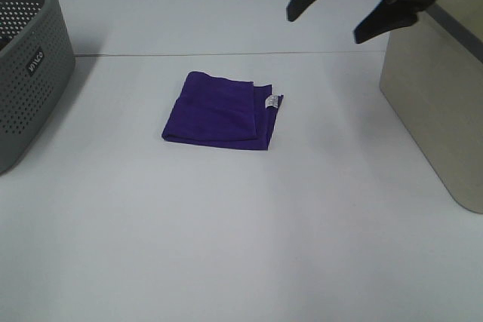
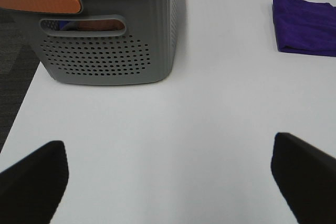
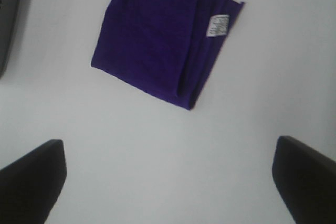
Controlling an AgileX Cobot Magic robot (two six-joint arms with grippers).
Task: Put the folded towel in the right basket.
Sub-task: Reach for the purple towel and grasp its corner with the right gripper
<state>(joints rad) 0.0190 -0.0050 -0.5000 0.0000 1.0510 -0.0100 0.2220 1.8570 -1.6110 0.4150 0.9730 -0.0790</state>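
Observation:
The folded purple towel (image 1: 222, 111) lies flat on the white table, a small white tag at its right corner. It also shows in the right wrist view (image 3: 160, 35) and at the edge of the left wrist view (image 2: 304, 24). My right gripper (image 1: 343, 13) is open and empty, held high above the table behind and to the right of the towel, next to the beige right basket (image 1: 438, 96). My left gripper (image 2: 168, 182) is open and empty, high over the table near the grey left basket (image 2: 110, 51); it is out of the exterior view.
The grey perforated basket (image 1: 26, 65) stands at the table's left edge, with an orange handle (image 2: 39, 1) showing in the left wrist view. The beige basket fills the right side. The white table (image 1: 226, 246) lies between them.

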